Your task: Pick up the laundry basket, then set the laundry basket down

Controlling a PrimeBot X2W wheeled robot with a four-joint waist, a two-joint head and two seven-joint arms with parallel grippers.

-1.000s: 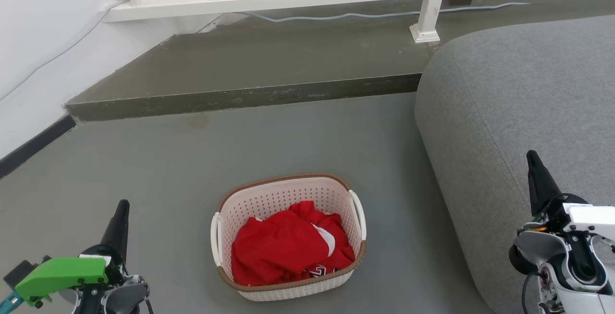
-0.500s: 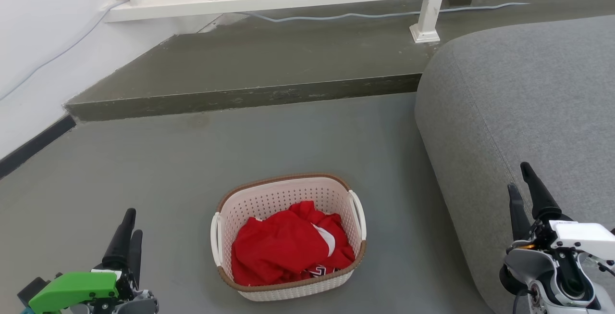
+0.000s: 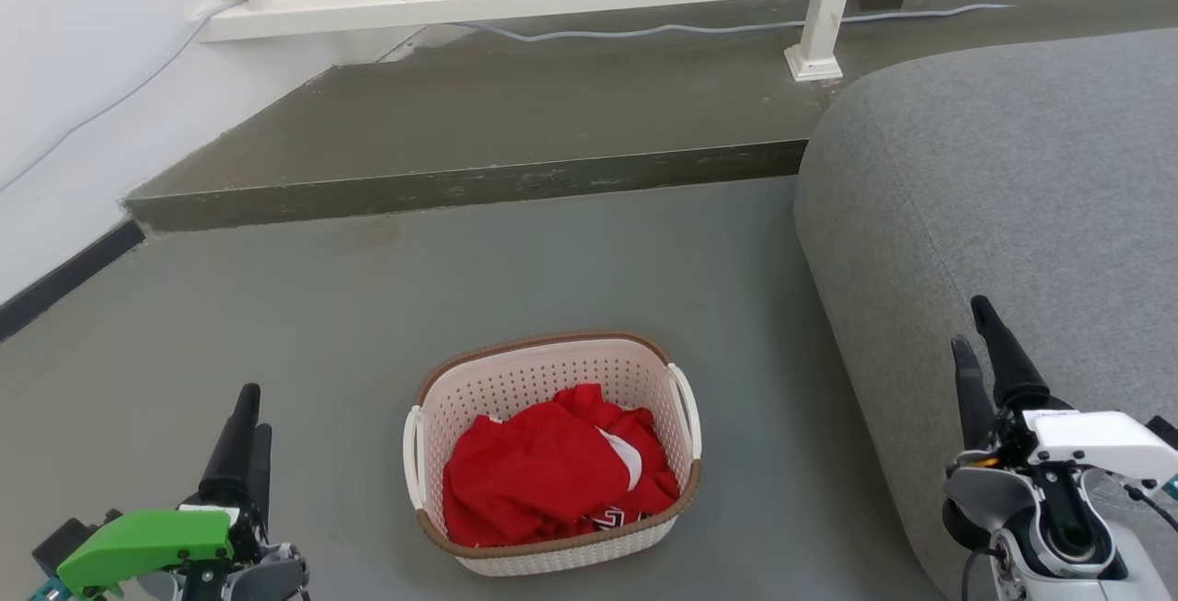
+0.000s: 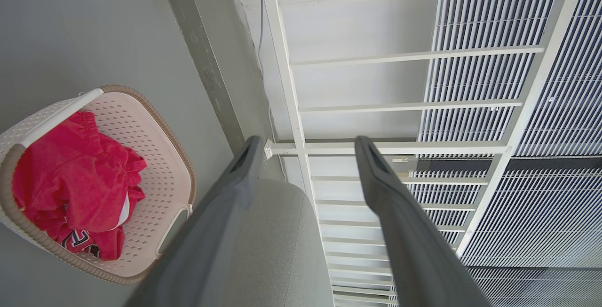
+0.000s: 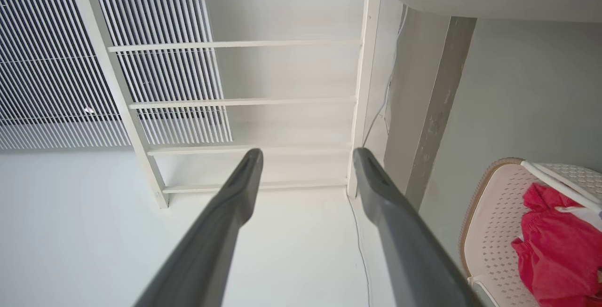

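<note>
Head view: the laundry basket (image 3: 525, 380) sits on the grey floor (image 3: 368, 306), low and central, with a red garment (image 3: 552, 472) heaped inside. The left gripper (image 3: 254, 410) hangs well to the basket's left and the right gripper (image 3: 968, 323) well to its right, in front of a grey cushion (image 3: 994, 196). Neither touches the basket.

Left wrist view: the left gripper's two fingers (image 4: 225, 213) are spread apart with nothing between them. The basket (image 4: 160, 156) lies off to one side, outside the gap.

Right wrist view: the right gripper's fingers (image 5: 221, 222) are also parted and empty. The basket (image 5: 489, 213) is at the lower corner, clear of them.

The step in hand appears to be the approach, before any pick-up. Next, each gripper likely needs to swing inward and down to the white loop handle (image 3: 688, 408) on its side, then close and lift evenly.
</note>
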